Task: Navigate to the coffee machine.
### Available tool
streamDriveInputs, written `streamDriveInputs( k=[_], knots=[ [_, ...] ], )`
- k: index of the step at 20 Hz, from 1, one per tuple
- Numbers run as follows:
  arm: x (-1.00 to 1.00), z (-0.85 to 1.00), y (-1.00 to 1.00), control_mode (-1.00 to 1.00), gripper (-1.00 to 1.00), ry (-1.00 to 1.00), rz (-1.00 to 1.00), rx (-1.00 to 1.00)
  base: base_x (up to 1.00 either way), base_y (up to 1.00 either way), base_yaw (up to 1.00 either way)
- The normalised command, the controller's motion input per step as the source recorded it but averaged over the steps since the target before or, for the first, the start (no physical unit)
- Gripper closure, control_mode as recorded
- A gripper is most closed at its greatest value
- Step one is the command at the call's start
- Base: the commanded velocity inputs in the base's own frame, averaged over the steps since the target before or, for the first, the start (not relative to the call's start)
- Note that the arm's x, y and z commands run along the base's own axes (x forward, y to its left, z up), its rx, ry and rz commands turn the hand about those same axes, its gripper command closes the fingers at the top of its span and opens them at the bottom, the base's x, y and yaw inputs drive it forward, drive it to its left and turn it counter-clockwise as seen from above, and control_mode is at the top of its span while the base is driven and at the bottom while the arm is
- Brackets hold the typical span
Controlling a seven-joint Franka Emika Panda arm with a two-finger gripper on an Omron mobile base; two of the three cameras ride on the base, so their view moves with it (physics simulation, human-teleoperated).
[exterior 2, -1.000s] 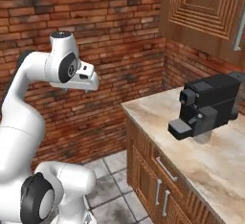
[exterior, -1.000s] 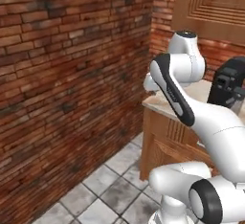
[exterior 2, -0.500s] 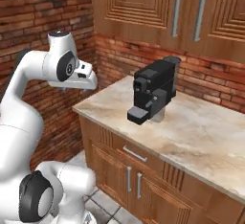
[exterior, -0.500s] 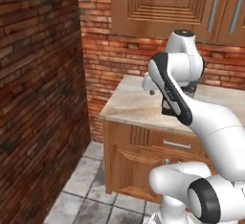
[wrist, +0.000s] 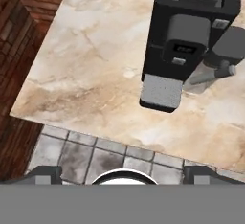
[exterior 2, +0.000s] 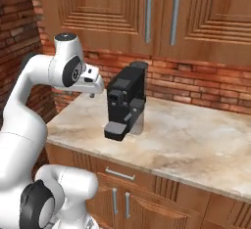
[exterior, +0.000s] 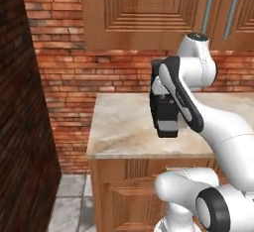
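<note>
Facing the robot is a brick back wall [exterior 2: 196,88] with wooden upper cabinets [exterior 2: 122,8] hung on it, and a darker brick side wall [exterior: 22,142] closes the room off to the gripper's left. Below the cabinets runs a marble counter [exterior 2: 196,145] on wooden base cabinets [exterior 2: 127,194] with a drawer and doors, and grey floor tiles [wrist: 95,156] lie at its foot.

The coffee machine [exterior 2: 126,101] stands upright on the counter, ahead of and below the gripper [exterior 2: 93,90], which hangs in the air over the floor, short of the counter's front edge, apart from the machine. From the hand view the machine [wrist: 189,41] sits ahead and to the right, with its grey tray [wrist: 161,91] jutting toward the counter's front edge. In the left base view the machine [exterior: 163,112] is partly hidden behind the arm.

The fingers are spread; the hand view shows two dark tips near its lower corners, with a wide gap between them.

Bare marble stretches to the left of the machine as far as the counter's end, where a strip of tiled floor runs between it and the side wall. More open counter extends to the machine's right.
</note>
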Motion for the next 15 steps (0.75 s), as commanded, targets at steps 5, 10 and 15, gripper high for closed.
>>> streamDriveInputs(
  k=[5, 10, 15],
  knots=[
    [0.0, 0.0, 0.0, 1.0, -1.0, 0.0, 0.0, 0.0, 0.77, 0.57, -0.21],
    [0.0, 0.0, 0.0, 1.0, -1.0, 0.0, 0.0, 0.0, 0.94, 0.31, -0.24],
    [0.0, 0.0, 0.0, 1.0, -1.0, 0.0, 0.0, 0.0, 1.0, 0.19, -0.22]
  ],
)
